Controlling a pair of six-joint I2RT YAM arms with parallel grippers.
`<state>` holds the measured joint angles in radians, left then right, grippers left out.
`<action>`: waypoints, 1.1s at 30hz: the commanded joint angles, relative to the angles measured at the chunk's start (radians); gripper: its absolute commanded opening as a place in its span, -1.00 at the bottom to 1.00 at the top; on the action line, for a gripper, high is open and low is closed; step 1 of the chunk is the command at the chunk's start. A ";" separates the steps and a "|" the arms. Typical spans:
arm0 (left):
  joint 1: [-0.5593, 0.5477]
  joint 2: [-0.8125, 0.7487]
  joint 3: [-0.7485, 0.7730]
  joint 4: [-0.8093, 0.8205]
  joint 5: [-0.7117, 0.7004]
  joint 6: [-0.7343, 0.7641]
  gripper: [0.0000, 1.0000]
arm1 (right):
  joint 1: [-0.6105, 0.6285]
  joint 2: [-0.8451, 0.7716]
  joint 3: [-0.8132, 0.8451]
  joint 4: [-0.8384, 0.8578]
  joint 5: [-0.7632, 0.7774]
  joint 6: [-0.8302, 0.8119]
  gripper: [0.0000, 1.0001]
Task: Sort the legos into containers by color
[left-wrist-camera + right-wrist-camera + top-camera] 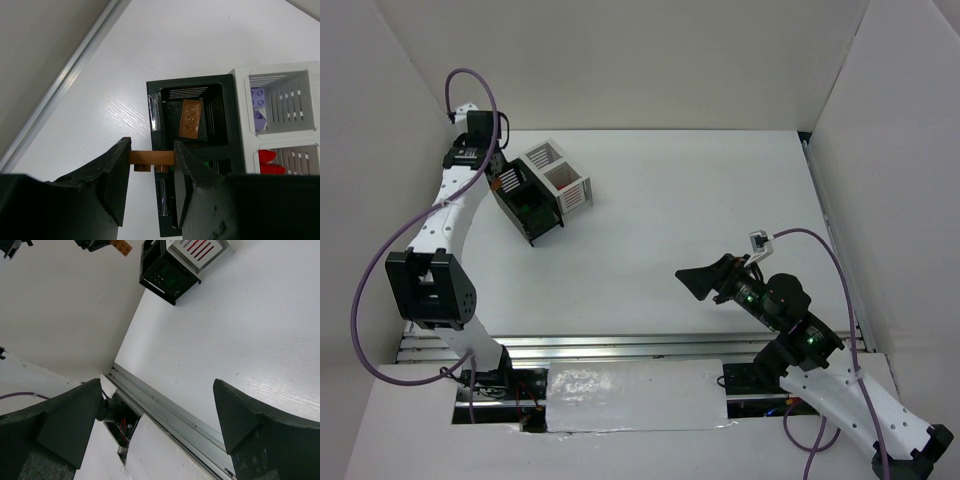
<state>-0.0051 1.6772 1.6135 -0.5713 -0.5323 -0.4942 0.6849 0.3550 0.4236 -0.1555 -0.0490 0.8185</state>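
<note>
The left gripper (152, 165) pinches a small flat brown plastic brick (151, 157) in its jaws over the rim of the black slotted square bin (190, 81). That bin is joined to a white slotted bin (240, 80) near the far-left corner of the counter (720, 200). The right gripper (157, 395) hangs over the front middle of the counter, jaws spread wide and empty.

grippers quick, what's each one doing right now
Left gripper: shut on a brown lego.
Right gripper: open, holding nothing.
</note>
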 commanded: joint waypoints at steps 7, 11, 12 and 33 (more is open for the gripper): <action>0.028 -0.040 -0.003 0.048 0.063 0.029 -1.00 | 0.007 0.009 -0.008 0.016 -0.003 0.010 0.99; 0.027 -0.042 -0.010 0.051 0.072 0.031 -1.00 | 0.007 0.002 -0.014 0.019 -0.005 0.016 0.99; 0.028 -0.043 -0.012 0.053 0.074 0.032 -1.00 | 0.007 0.001 -0.014 0.017 -0.005 0.016 0.99; 0.027 -0.077 -0.043 0.077 0.107 0.042 -1.00 | 0.007 -0.008 -0.026 0.008 0.003 0.030 0.99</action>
<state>0.0208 1.6474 1.5795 -0.5442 -0.4355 -0.4702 0.6849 0.3466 0.4019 -0.1589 -0.0490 0.8448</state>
